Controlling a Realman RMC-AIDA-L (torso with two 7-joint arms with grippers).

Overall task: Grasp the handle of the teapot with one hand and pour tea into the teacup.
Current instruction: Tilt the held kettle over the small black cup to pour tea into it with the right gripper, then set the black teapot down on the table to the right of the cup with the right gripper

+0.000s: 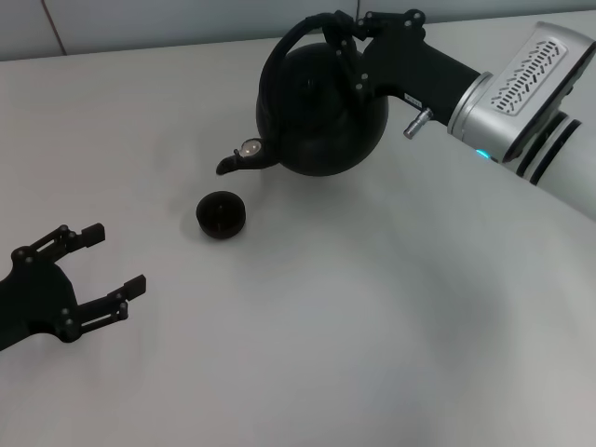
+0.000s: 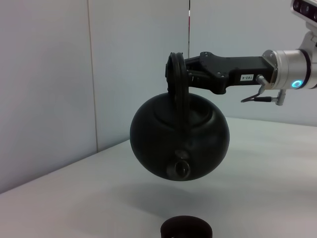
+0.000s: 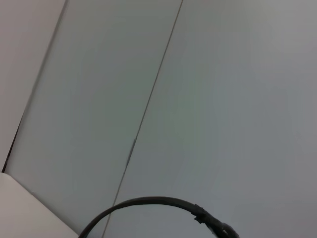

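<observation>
The round matte black teapot (image 1: 321,107) hangs in the air above the table, tilted with its spout (image 1: 233,162) pointing down toward the small black teacup (image 1: 221,215). My right gripper (image 1: 346,42) is shut on the arched black handle (image 1: 303,35) at its top. In the left wrist view the teapot (image 2: 179,139) hangs from the right gripper (image 2: 184,73), spout facing the camera, above the teacup (image 2: 186,228). The right wrist view shows only part of the handle (image 3: 148,203). My left gripper (image 1: 102,265) is open and empty at the near left.
The white table (image 1: 354,317) stretches around the cup. A pale wall (image 2: 49,74) stands behind the table. The right forearm (image 1: 531,84) reaches in from the far right.
</observation>
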